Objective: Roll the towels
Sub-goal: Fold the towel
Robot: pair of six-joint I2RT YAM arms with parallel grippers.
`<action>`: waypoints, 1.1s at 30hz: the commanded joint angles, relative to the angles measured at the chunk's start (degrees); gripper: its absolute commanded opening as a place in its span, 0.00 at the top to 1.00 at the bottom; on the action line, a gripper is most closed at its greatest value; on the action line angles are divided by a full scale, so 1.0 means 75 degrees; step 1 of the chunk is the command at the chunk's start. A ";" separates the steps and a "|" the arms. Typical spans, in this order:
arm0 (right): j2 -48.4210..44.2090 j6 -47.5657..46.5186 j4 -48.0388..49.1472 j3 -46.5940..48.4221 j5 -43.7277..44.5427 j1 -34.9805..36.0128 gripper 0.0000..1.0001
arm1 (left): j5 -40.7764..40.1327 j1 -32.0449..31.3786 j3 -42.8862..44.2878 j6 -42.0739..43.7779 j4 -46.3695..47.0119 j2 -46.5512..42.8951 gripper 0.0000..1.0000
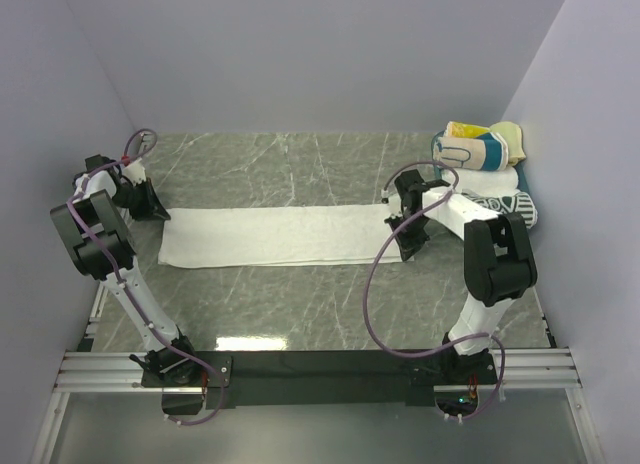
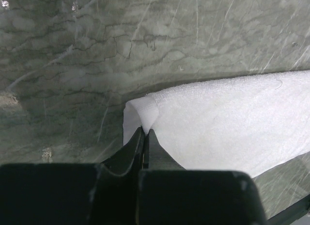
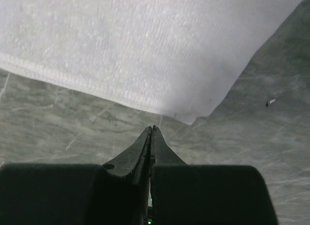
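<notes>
surface (image 1: 300, 294): grey-green marble | walls (image 1: 300, 54): pale, at 9, 12, 3 o'clock | rail (image 1: 560, 369): silver, 6 o'clock

The big white towel (image 1: 280, 236) lies flat on the table (image 1: 300, 174), spread out in a long strip from left to right. It is soft and a bit wrinkly. It is not rolled yet. At its left end, one corner is lifted into a little fold, pinched in the left gripper (image 2: 146, 131). Its right end lies flat.

Several small rolled towels sit at the far right, touching each other. The striped towel (image 1: 480, 147) is yellow, teal and white. The printed towel (image 1: 505, 204), nearer, is white with dark marks.
</notes>
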 commanded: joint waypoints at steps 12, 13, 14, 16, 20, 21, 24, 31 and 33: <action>-0.0165 0.0072 0.0501 -0.0083 0.0568 0.0014 0.96 | 0.0195 -0.0014 0.0335 0.0152 -0.0170 0.0031 0.99; -0.0106 0.0095 0.0547 -0.0060 0.0649 0.0014 0.96 | 0.0194 -0.0014 0.0347 0.0153 -0.0170 0.0031 0.99; -0.0047 0.0118 0.0606 -0.0060 0.0847 0.0026 0.97 | 0.0194 -0.0014 0.0347 0.0164 -0.0170 0.0043 0.99; 0.0082 0.0107 0.0700 -0.0048 0.0931 0.0026 0.97 | 0.0194 -0.0014 0.0335 0.0141 -0.0170 0.0066 0.99; 0.0363 0.0084 0.0700 -0.0048 0.1165 0.0014 0.98 | 0.0195 -0.0026 0.0324 0.0106 -0.0135 0.0066 0.99; 0.0340 0.0072 0.0747 -0.0094 0.1316 0.0026 0.98 | 0.0183 -0.0026 0.0323 0.0083 -0.0135 0.0066 0.99; 0.0340 0.0025 0.0887 -0.0282 0.1621 0.0014 0.98 | 0.0160 -0.0014 0.0323 0.0082 -0.0135 0.0066 0.99; 0.0305 -0.0080 0.1157 -0.0750 0.2149 0.0026 0.98 | 0.0077 -0.0026 0.0662 0.0070 -0.0217 0.0183 0.99; 0.0293 -0.0104 0.1181 -0.0810 0.2232 0.0014 0.98 | 0.0019 -0.0014 0.0769 0.0035 -0.0217 0.0184 0.99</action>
